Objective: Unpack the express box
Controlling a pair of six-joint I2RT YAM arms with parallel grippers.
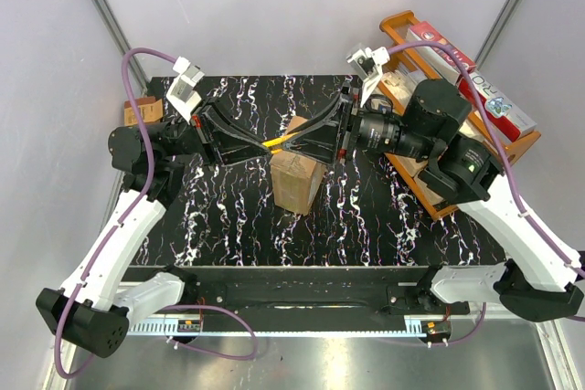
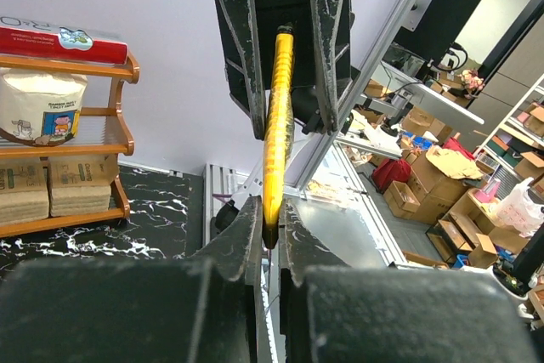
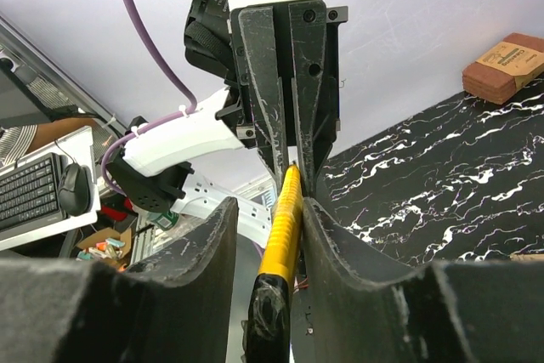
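The express box [image 1: 294, 180] stands near the middle of the worktop [image 1: 384, 216], just below the yellow cutter [image 1: 277, 142], whose long axis spans both arms: the left tool [image 1: 265, 146] pinches one end, while the right tool [image 1: 297, 139] narrowly flanks the other, its grip unclear.

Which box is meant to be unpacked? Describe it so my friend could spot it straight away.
Find the black marbled table and look at its middle, just under the yellow stick. The express box stands there, a pale brown cardboard carton. It is bigger and lighter than the small dark box at the far left corner, and off the orange rack.
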